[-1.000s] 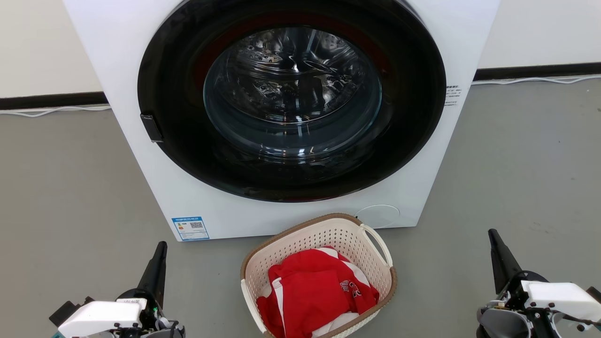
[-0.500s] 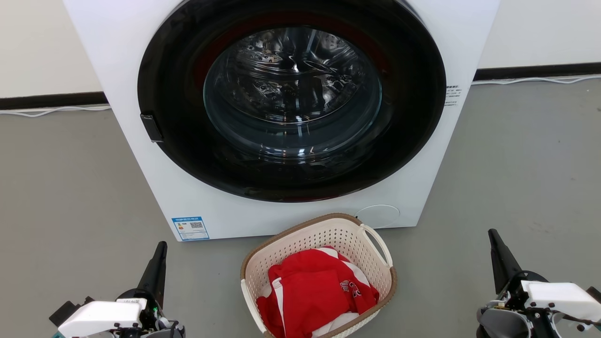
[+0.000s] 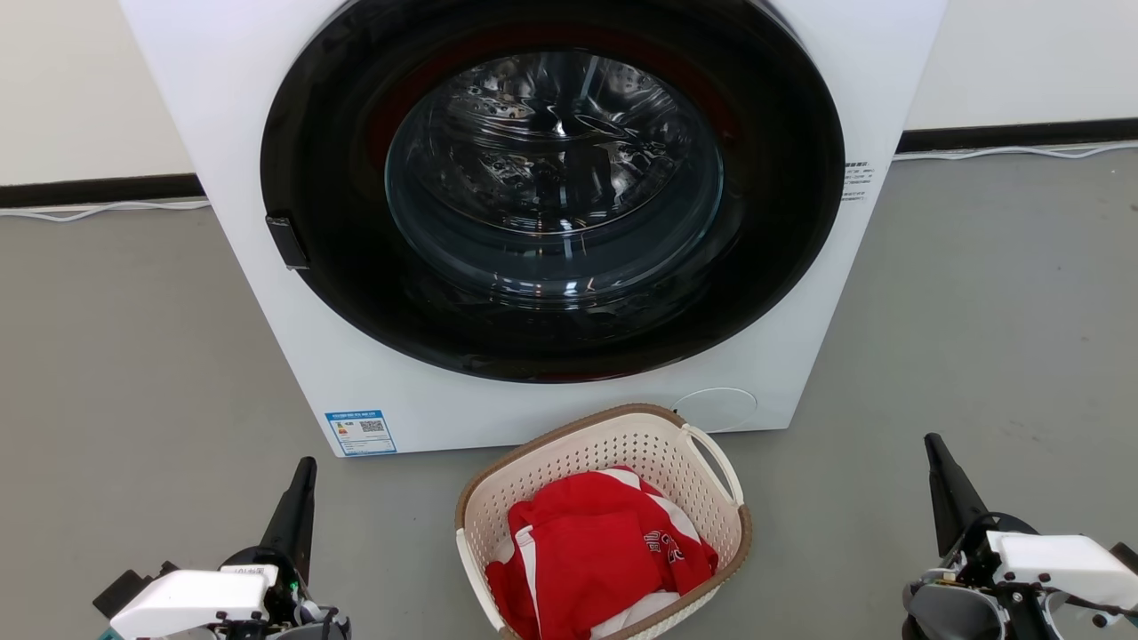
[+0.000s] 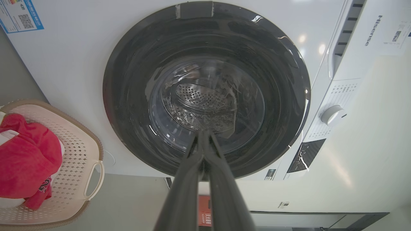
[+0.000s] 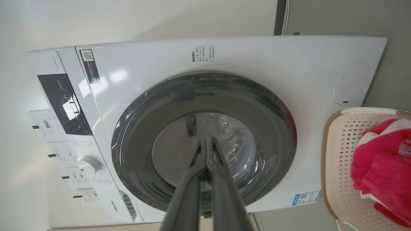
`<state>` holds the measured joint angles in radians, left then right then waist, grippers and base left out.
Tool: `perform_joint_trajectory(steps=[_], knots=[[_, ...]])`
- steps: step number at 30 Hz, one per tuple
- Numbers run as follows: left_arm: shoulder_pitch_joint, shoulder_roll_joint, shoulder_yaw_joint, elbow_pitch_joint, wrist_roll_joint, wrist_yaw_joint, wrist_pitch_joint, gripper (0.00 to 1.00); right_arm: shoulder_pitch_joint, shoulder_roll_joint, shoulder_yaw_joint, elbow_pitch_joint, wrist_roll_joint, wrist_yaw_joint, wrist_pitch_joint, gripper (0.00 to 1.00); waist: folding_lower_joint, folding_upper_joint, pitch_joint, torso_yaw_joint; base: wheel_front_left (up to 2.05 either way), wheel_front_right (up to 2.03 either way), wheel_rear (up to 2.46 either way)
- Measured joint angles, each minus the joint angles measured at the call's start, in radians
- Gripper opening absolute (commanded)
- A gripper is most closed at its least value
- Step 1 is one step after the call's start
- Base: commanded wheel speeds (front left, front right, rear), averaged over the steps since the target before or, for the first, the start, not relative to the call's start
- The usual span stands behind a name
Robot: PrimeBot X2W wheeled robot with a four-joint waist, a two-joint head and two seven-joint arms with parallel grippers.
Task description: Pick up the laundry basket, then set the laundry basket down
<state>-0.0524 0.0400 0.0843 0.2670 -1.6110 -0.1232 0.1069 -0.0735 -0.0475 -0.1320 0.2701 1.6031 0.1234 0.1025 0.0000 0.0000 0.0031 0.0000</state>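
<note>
Grey floor (image 3: 133,356) by the washing machine (image 3: 222,107), laundry basket (image 3: 578,453) holding a red jersey (image 3: 596,551) sits between my left gripper (image 3: 307,464) and right gripper (image 3: 931,440), both pressed together, well apart from it.

The left tool (image 4: 203,133) rose from the bottom edge, its two dark fingers pressed together to one tip, holding nothing. Beyond that tip stood the white washer (image 4: 80,64), its round dark door (image 4: 128,96) closed over the perforated steel drum (image 4: 205,102). A white knob (image 4: 332,114) sat on the panel at the view's right, and a blue label (image 4: 21,14) at the upper left. At the left edge the laundry basket (image 4: 77,150) rested on the grey floor (image 4: 128,205) just beside the washer, with a red garment (image 4: 25,160) heaped inside and one white loop handle (image 4: 94,179) facing the tool.
</note>
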Motion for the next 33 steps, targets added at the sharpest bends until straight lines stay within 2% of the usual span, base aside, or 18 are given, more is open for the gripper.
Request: perform_joint_trajectory(steps=[1, 2, 9, 23, 33], knots=[[0.000, 0.000, 0.000, 0.000, 0.000, 0.000, 0.000, 0.00, 0.000, 0.000, 0.000, 0.000, 0.000, 0.000, 0.000, 0.00, 0.0000, 0.0000, 0.000, 0.000, 0.00, 0.00, 0.00], [0.000, 0.000, 0.000, 0.001, 0.000, 0.000, 0.000, 1.00, 0.000, 0.000, 0.000, 0.001, 0.000, 0.000, 0.000, 1.00, 0.0000, 0.0000, 0.000, 0.000, 0.00, 0.00, 0.00], [0.044, -0.012, -0.005, 0.054, 0.000, 0.002, -0.008, 1.00, 0.049, 0.010, 0.007, 0.046, -0.001, -0.001, -0.002, 1.00, 0.0001, 0.0000, 0.001, 0.000, 0.00, 0.00, 0.00], [0.043, -0.011, -0.028, 0.036, 0.003, 0.002, -0.047, 1.00, 0.048, 0.010, 0.036, 0.022, -0.001, -0.001, -0.034, 1.00, 0.0004, 0.0000, 0.002, 0.000, 0.00, 0.00, 0.00], [0.042, -0.010, -0.043, 0.020, 0.053, 0.002, -0.078, 1.00, 0.047, 0.002, 0.071, 0.000, -0.033, -0.001, -0.067, 1.00, 0.0002, 0.0000, 0.004, -0.001, 0.00, 0.00, 0.00]])
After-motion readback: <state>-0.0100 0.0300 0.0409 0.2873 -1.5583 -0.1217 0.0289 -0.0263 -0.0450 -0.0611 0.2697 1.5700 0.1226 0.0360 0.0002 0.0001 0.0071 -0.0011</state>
